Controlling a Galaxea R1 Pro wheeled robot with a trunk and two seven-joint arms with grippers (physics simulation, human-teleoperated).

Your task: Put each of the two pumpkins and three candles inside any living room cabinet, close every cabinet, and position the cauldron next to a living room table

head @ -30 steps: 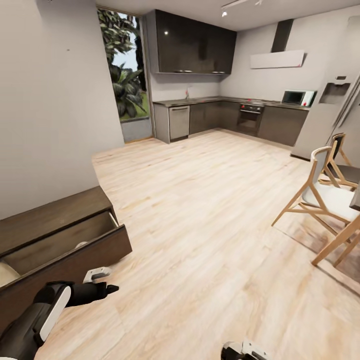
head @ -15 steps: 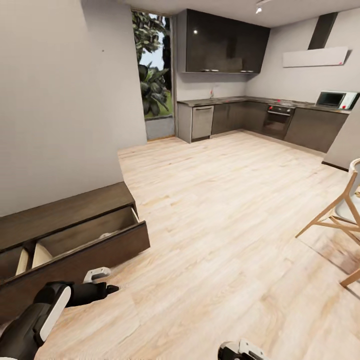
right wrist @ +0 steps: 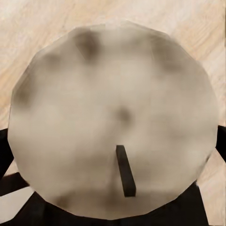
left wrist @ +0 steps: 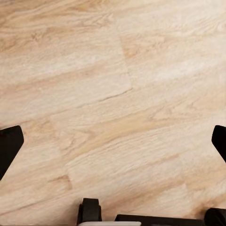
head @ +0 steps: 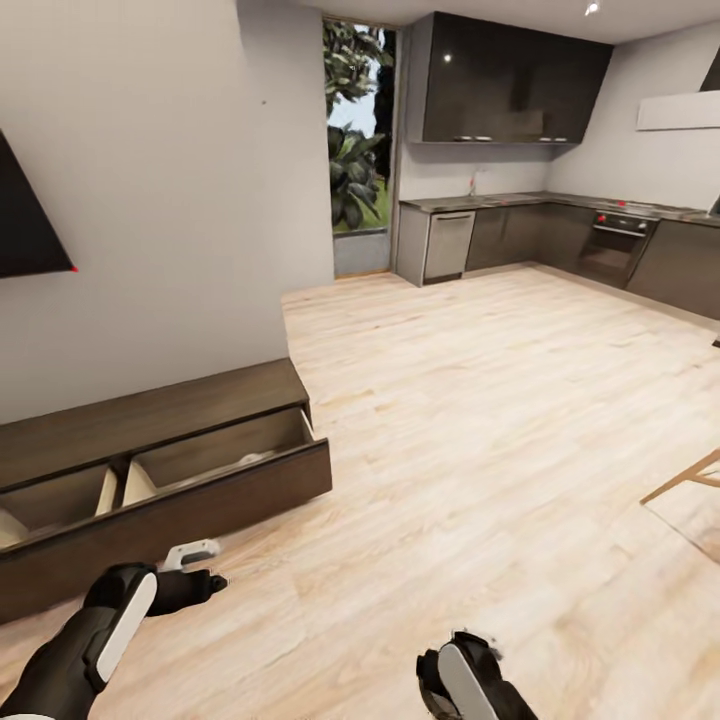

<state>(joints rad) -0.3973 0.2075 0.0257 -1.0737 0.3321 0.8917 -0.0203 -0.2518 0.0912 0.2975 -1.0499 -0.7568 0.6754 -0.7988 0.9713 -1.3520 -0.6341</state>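
Right gripper [right wrist: 113,197]: jaws pinch a candle [right wrist: 113,117] at its sides, flat top toward the wrist camera, apparently for carrying to the cabinet. The candle is a stubby grey-beige cylinder, mottled, with a short dark wick. Left gripper [left wrist: 113,141]: jaws spread wide with nothing between them, held low over the floor [left wrist: 113,84], free for drawer work. In the head view the cabinet [head: 150,410] lies at 10 o'clock, its drawer [head: 215,490] pulled open
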